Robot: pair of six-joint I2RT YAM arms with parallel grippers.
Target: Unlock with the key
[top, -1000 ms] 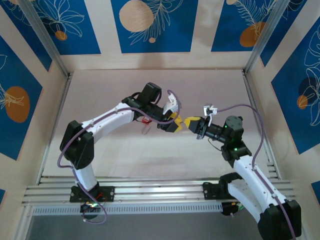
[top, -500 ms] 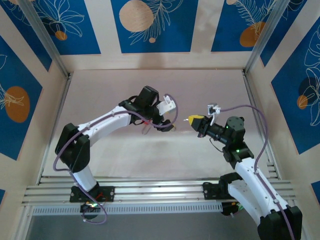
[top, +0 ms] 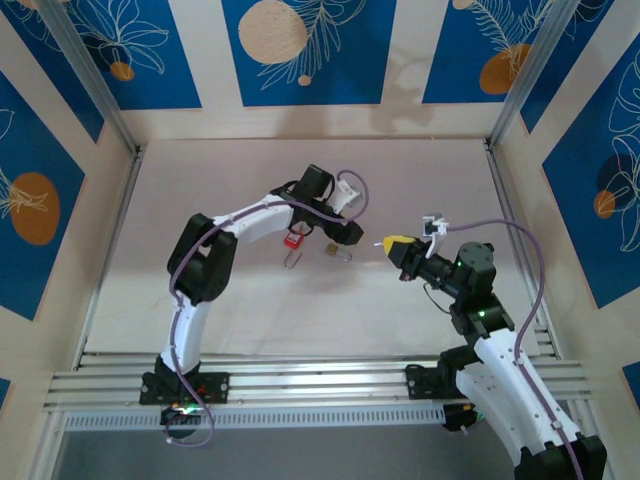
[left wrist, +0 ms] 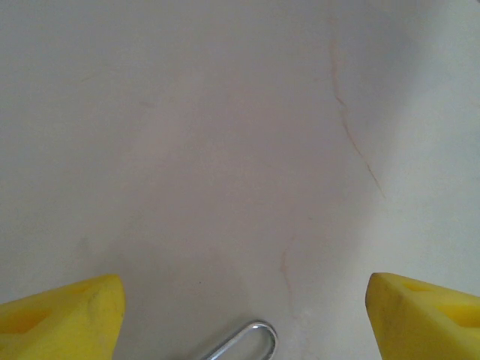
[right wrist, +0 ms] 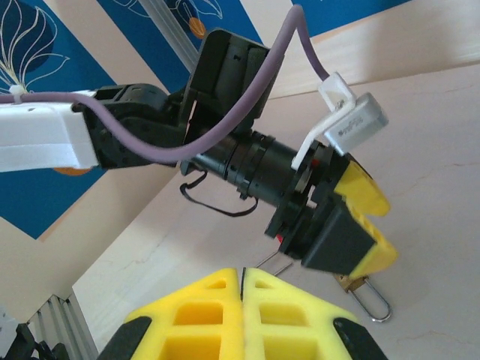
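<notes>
A small brass padlock (top: 330,252) lies on the table, its steel shackle (left wrist: 251,337) showing at the bottom edge of the left wrist view. My left gripper (top: 345,235) hovers just above it, open, yellow fingertips (left wrist: 67,315) far apart with only bare table between them. From the right wrist I see the left gripper (right wrist: 371,225) over the padlock (right wrist: 352,283). My right gripper (top: 392,243) hangs to the padlock's right, a short gap away. Its fingers (right wrist: 202,315) are pressed shut and the tip of the key shows between them.
A red padlock (top: 293,240) lies left of the brass one, its thin shackle (top: 295,262) pointing toward me. Wooden walls with blue panels enclose the pale table (top: 420,180). An aluminium rail (top: 300,385) runs along the near edge.
The grippers met a second ago to pass the key to the right one. The left gripper has opened over the padlock on the table. The right gripper drew back right.
</notes>
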